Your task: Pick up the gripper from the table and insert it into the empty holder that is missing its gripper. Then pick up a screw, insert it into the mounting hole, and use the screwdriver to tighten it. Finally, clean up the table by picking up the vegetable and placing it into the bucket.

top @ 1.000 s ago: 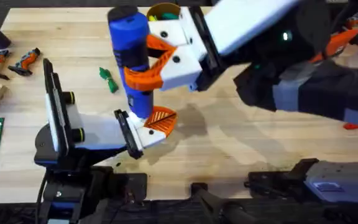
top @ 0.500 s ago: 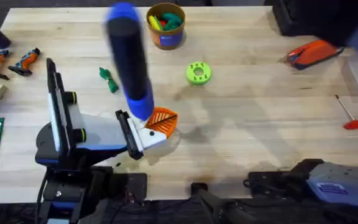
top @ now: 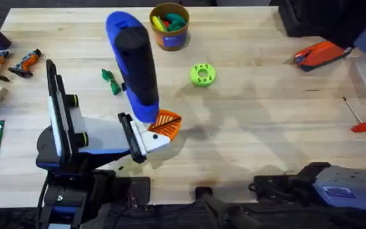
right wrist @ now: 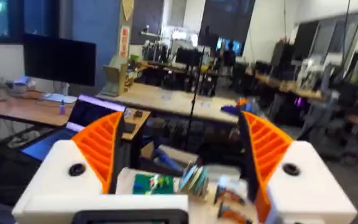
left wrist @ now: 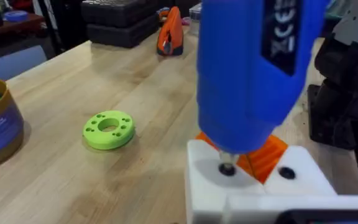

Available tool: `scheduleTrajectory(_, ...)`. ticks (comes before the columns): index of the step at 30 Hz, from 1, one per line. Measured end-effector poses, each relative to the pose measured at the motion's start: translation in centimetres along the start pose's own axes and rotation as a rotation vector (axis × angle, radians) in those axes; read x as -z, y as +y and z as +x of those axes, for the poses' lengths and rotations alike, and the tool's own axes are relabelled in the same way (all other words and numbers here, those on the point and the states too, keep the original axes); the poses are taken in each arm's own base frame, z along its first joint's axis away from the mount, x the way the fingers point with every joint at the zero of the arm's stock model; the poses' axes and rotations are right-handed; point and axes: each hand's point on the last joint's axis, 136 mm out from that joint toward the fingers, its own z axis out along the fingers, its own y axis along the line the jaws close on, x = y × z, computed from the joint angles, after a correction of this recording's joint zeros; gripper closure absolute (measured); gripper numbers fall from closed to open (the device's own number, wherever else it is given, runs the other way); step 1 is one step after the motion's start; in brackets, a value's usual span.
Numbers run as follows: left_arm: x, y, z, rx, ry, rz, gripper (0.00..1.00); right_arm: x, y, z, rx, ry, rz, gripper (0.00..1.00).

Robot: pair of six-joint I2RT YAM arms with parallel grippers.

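Blue screwdriver (top: 134, 63) stands unheld, bit in white holder (top: 146, 141) with orange gripper (top: 166, 123). Green vegetable (top: 110, 81) left; bucket (top: 169, 27) far.

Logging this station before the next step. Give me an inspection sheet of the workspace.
Surface: wooden table, no spills seen.
Job's things: screwdriver stands bit-down on the holder, nothing gripping it; orange gripper seated there; vegetable on the table; bucket holds toy pieces.
Clutter: green disc, red-handled driver, orange tool.
Grippers: right gripper open, empty, raised.
Cables: dark ones by the arm bases.
Surroundings: desks behind.
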Motion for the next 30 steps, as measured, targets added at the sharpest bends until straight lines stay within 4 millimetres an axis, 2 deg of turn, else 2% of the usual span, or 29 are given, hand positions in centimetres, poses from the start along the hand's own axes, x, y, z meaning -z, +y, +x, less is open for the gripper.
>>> scheduleTrajectory(10,0.0,0.0,0.0,-0.002,0.0,0.0,0.996,0.7,-1.8,6.5,-0.292,0.199,0.091,0.01)
scheduleTrajectory(18,0.0,0.0,0.0,-0.003,0.0,0.0,0.996,0.6,-0.5,10.5,-0.36,0.322,0.083,0.01)
scheduleTrajectory(22,0.0,0.0,0.0,-0.006,0.0,0.0,0.996,0.4,0.2,10.8,-0.347,0.333,0.05,0.01)
scheduleTrajectory(30,0.0,0.0,0.0,-0.009,0.0,0.0,0.996,0.7,1.7,8.9,-0.261,0.288,-0.097,0.01)
